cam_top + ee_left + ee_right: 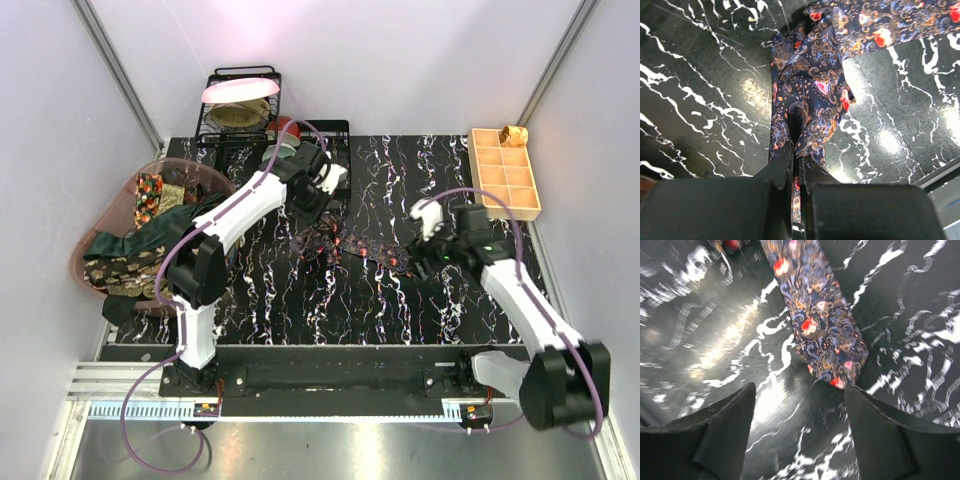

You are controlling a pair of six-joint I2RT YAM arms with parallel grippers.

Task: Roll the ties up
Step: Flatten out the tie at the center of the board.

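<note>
Top external view: we note one dark tie [360, 250] with red spots lying stretched across the middle of the black marbled desk [290, 310], running between the two arms. The left claw [318, 222] sits at the tie's bunched left end. In the left wrist view we see its fingers [780, 170] pressed together on a crumpled fold of the fabric, so it is grasping the tie. The right claw [425, 258] hangs over the opposite end. In the right wrist view its fingers [730, 415] are spread wide, released, and the tie's pointed tip lies flat on the desk just ahead of the gap, untouched. Other ties [125, 255], green and brown-gold, lie heaped in a pink basket [200, 170] at the desk's left edge. A tan gridded tray [505, 172] sits at the far right corner, well apart from the spotted tie.
</note>
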